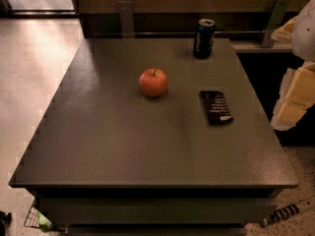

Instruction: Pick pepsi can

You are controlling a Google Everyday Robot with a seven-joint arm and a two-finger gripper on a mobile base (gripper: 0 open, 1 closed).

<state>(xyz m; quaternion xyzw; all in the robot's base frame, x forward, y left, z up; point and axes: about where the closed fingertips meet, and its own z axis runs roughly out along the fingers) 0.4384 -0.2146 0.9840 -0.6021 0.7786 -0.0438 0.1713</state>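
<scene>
End effector [294,102] at the right edge of the counter [98,141], off its surface; it is spread fully open. Pepsi can [204,38] upright, well apart to its left, near the far edge. Black snack packet [215,107] lies flat, nearest the end effector; apple [153,82] further left. Counter dark grey; pale speckled floor [29,73] around it.

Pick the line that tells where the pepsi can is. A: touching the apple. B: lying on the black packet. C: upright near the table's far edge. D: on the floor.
C: the pepsi can stands upright near the table's far edge, apart from the apple and the black packet; the pincer is off the table's right side, away from it.
</scene>
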